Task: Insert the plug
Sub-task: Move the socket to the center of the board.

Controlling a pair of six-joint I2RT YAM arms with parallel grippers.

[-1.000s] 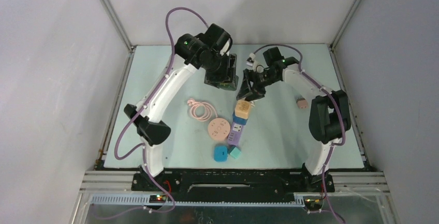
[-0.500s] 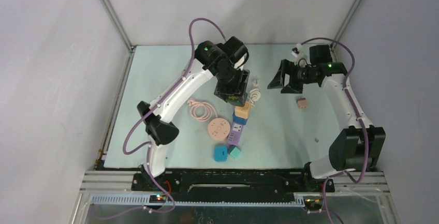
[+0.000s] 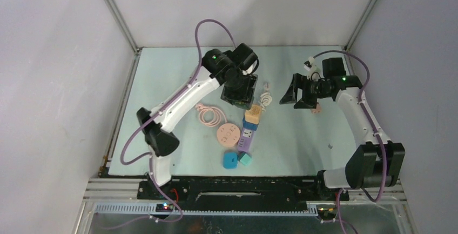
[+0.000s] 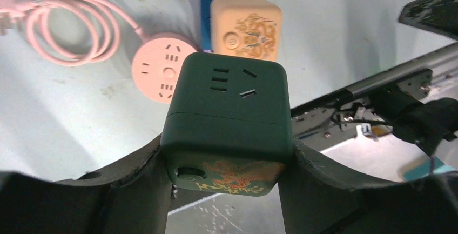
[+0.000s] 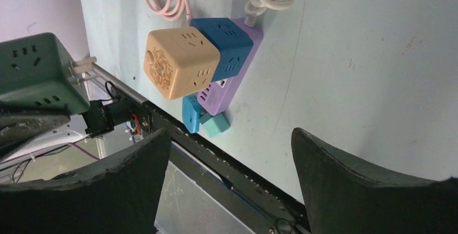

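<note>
My left gripper (image 4: 227,155) is shut on a dark green cube socket (image 4: 227,104) and holds it above the table, with a slotted face toward the camera. The cube (image 5: 38,72) also shows at the left edge of the right wrist view. A small white piece (image 5: 81,66) sticks out of its side, and I cannot tell whether it is the plug. A coiled white cable (image 3: 264,98) lies just right of the cube and runs to the purple strip (image 5: 232,88). My right gripper (image 3: 289,96) is open and empty, to the right of the cable.
A beige cube (image 3: 252,116) sits on a blue cube (image 5: 224,47) on the purple strip. A pink round socket (image 3: 228,135) with a coiled pink cord (image 3: 208,115) lies to the left. A blue block (image 3: 230,160) and a teal block (image 3: 246,159) lie nearer. A small pinkish piece (image 3: 316,108) lies by the right gripper.
My right gripper has pulled away from the green cube to the right and opened wider. The left arm has carried the cube a little nearer. The white cable has come into view.
</note>
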